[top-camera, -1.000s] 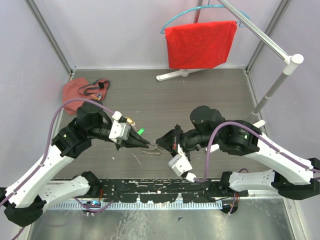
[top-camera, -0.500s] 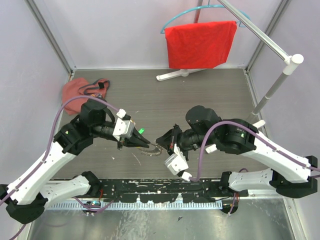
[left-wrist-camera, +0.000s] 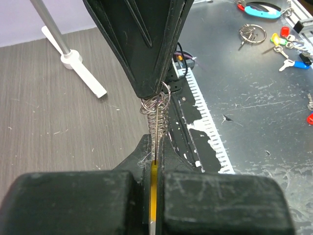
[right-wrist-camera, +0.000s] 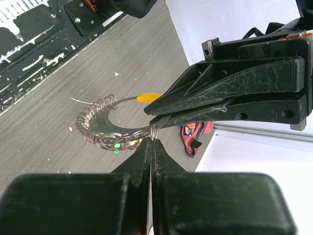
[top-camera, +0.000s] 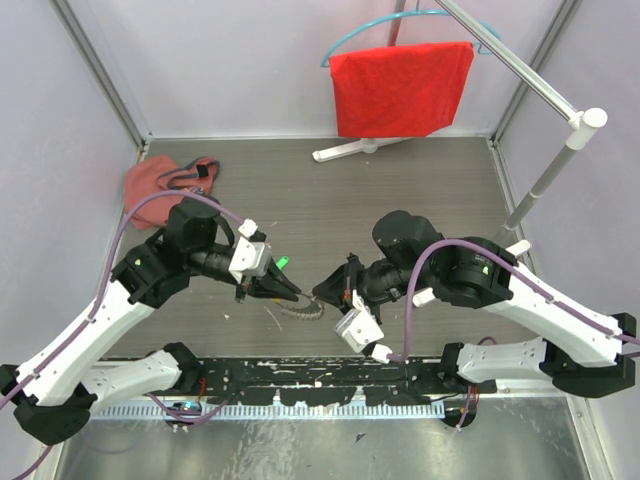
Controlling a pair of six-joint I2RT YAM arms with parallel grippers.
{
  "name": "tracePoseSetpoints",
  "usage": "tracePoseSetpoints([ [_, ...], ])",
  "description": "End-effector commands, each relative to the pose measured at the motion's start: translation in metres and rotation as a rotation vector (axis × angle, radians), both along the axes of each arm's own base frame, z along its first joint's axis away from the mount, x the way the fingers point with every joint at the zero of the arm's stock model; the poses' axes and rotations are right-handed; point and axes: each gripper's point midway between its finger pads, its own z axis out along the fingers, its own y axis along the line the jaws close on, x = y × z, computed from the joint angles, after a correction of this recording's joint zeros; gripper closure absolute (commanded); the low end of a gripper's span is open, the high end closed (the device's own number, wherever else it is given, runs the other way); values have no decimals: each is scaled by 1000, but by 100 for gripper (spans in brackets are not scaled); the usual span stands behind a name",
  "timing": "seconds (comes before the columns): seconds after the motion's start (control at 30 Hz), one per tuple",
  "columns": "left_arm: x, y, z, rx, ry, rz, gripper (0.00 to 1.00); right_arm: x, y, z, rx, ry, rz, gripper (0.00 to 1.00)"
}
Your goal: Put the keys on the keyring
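**A:** Top view: how are you posed?

**B:** Your left gripper (top-camera: 290,292) and right gripper (top-camera: 320,292) reach inward, tip to tip at centre, near side, each clamped on the keyring (top-camera: 301,309).

**A:** Its look?

**B:** Silvery coil, orange segment (right-wrist-camera: 148,97), strung between them.

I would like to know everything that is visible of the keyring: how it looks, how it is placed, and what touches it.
The keyring is a thin, silvery wire, apparently steel, bent into an open curve. Many small wire loops sit along it like a coil, and it has one smooth orange segment at an end. The fingers of the left gripper are shut on the orange end; those of the right gripper pinch the wire close beside it. It hangs between them, well above the table.
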Motion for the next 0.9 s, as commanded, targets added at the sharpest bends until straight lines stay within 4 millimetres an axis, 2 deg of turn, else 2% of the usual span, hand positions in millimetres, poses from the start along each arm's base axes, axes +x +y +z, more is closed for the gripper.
tracePoseSetpoints([
  [0.0, -3, -1, 17, -34, -23, -24, 100, -20, 0, 14, 75, 67, 71, 99],
  [0.3, -5, -1, 21, -44, -27, -32, 100, -21, 6, -5, 29, 107, 81, 99],
  [0.53, -7, -1, 16, -39, -15, -47, 100, -24, 14, 5, 118, 133, 84, 99],
  [0.87, -6, 0, 15, -54, -52, -51, 100, -46, 15, 30, 211, 242, 158, 99],
])
